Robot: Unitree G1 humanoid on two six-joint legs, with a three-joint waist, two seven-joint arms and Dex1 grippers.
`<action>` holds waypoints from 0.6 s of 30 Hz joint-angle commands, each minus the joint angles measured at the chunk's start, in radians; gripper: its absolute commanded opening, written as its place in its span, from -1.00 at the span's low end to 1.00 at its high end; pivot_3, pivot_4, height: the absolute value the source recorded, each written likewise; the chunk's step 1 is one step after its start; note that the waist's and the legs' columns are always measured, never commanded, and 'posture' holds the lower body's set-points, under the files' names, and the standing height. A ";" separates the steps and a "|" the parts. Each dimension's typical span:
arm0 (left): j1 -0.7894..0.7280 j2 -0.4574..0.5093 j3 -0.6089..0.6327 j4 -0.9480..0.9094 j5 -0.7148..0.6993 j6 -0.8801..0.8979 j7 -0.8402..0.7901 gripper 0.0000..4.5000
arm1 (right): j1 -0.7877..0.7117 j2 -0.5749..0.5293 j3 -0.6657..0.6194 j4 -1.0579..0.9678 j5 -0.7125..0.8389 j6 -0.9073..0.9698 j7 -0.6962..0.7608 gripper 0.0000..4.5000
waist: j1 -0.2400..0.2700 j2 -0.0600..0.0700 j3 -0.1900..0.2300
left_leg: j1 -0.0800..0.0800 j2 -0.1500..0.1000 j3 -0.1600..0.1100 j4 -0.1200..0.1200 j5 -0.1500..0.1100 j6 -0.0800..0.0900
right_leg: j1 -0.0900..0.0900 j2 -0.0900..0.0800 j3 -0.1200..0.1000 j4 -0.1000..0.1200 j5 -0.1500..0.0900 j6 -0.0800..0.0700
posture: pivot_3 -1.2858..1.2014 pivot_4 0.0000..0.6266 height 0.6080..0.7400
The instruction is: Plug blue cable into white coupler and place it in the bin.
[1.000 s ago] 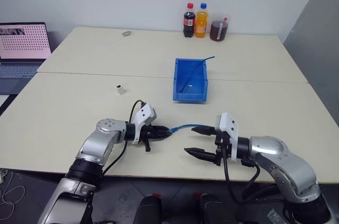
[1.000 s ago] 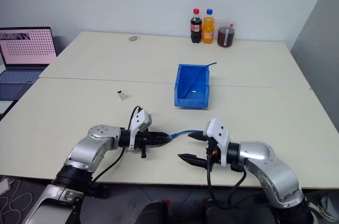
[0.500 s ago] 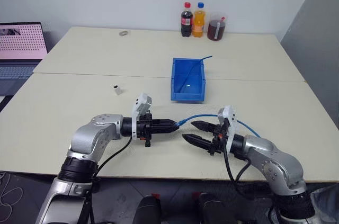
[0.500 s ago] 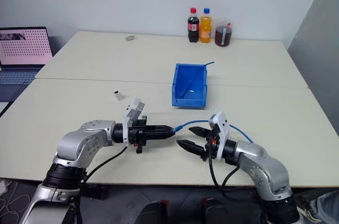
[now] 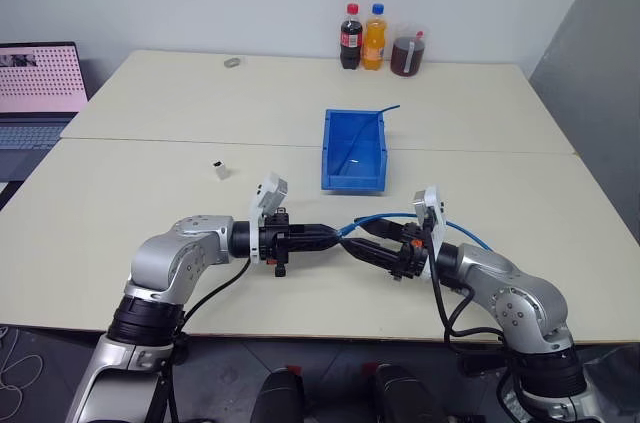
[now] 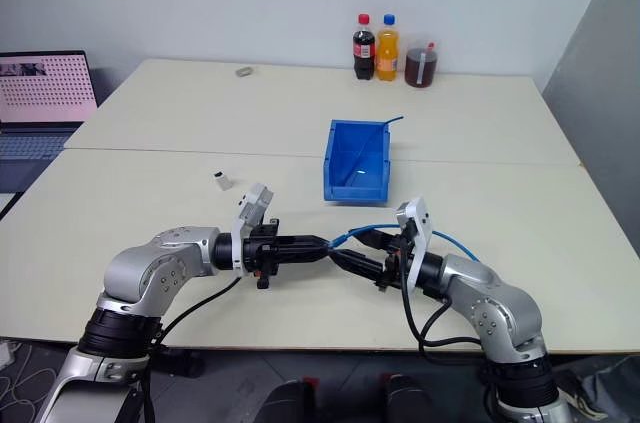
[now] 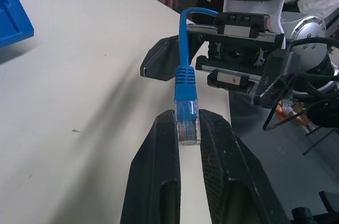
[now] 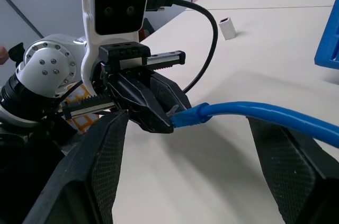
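Blue cable (image 5: 400, 220) hung above the tabletop (image 5: 140, 213) in the left eye view, on the near side of the bin (image 5: 354, 150), with its plug end clamped between the closed fingers of the left claw (image 5: 333, 236). From there it arched over the right claw (image 5: 366, 240) and trailed away past the right arm. The right claw's fingers stood apart, one on either side of the cable just beyond the left claw's tip, holding nothing. The white coupler (image 5: 217, 168) stood alone on the tabletop, well apart from the bin on the left claw's side. A thinner, darker cable (image 5: 372, 124) leaned out of the bin over its far rim. Two drink bottles (image 5: 376, 41) and a jug of dark drink stood well beyond the bin at the far edge, a small grey ring (image 5: 232, 62) lay near that edge, and a laptop (image 5: 40, 78) sat far off past the coupler.

Left wrist view: the clear plug (image 7: 187, 126) sat pinched between the two black fingers (image 7: 159, 181), the cable's blue boot rising from it toward the right claw beyond.

Right wrist view: the spread fingers (image 8: 100, 166) framed the left claw's grip on the cable, with the coupler on the tabletop behind.
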 commanded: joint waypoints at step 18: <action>-0.008 0.010 0.004 -0.058 -0.013 -0.020 0.003 -0.89 | -0.048 -0.040 0.023 -0.018 0.050 0.035 0.059 -0.96 | -0.001 0.000 0.000 | 0.000 0.000 0.000 -0.001 0.000 0.000 | 0.000 0.000 0.000 0.000 0.000 0.000 | 0.03 -0.52 1.00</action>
